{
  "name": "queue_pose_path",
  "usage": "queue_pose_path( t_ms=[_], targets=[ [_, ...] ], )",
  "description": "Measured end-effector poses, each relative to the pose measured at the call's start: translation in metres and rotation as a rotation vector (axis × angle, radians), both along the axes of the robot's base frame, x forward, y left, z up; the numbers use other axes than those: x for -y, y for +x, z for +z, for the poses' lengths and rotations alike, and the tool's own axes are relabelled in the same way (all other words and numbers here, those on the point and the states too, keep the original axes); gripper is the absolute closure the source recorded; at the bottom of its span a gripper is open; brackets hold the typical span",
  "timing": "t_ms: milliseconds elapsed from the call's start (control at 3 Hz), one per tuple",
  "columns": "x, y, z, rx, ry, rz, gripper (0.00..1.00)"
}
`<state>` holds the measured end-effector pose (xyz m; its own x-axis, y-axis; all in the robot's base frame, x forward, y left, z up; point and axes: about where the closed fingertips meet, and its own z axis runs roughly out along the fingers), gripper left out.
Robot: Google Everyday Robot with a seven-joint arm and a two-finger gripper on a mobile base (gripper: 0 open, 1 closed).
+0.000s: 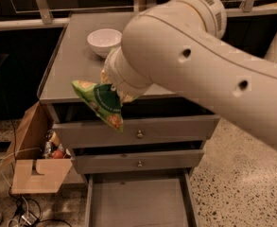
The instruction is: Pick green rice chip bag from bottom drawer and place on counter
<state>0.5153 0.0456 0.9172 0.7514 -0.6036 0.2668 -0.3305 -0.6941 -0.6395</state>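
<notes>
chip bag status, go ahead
Gripper at counter front edge, shut on green rice chip bag. Bag in the air, not yet on counter. White bowl sits further back on counter.
</notes>
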Motion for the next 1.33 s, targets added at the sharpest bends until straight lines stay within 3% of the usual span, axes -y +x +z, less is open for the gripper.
queue_pose_path(
  t_ms=[667,1333],
  targets=[
    [0.004,0.075,-0.010,-0.038,-0.027,-0.006,1.00],
    [0.003,0.115,-0.015,-0.087,-0.060,0.029,1.00]
  ],
)
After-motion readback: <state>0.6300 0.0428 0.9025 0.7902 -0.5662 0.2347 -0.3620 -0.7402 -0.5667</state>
